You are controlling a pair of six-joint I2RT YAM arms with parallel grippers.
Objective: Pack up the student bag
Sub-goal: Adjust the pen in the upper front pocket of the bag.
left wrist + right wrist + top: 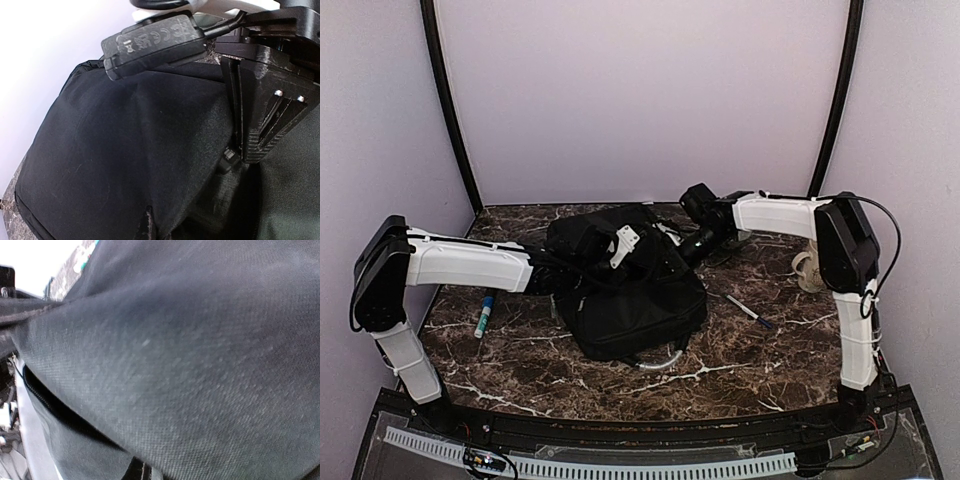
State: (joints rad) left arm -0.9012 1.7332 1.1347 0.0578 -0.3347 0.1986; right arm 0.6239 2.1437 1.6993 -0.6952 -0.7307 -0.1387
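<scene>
The student bag [635, 300], a large black fabric backpack, lies in the middle of the table, with its far part bunched up. My left gripper [610, 250] is on that raised part; in the left wrist view black bag fabric [125, 150] folds in toward one dark fingertip [147, 225], so the gripper looks shut on the fabric. My right gripper [678, 255] presses into the bag from the right. Its finger [260, 115] ends beside a zipper slider [229, 156]. Bag fabric [190, 350] fills the right wrist view and hides the jaws.
A blue-and-white marker [484, 316] lies left of the bag. A pen [748, 311] lies right of it. A small white object [807, 270] sits near the right arm. The bag's grey handle [660, 362] loops toward the front edge. Walls close in the sides and back.
</scene>
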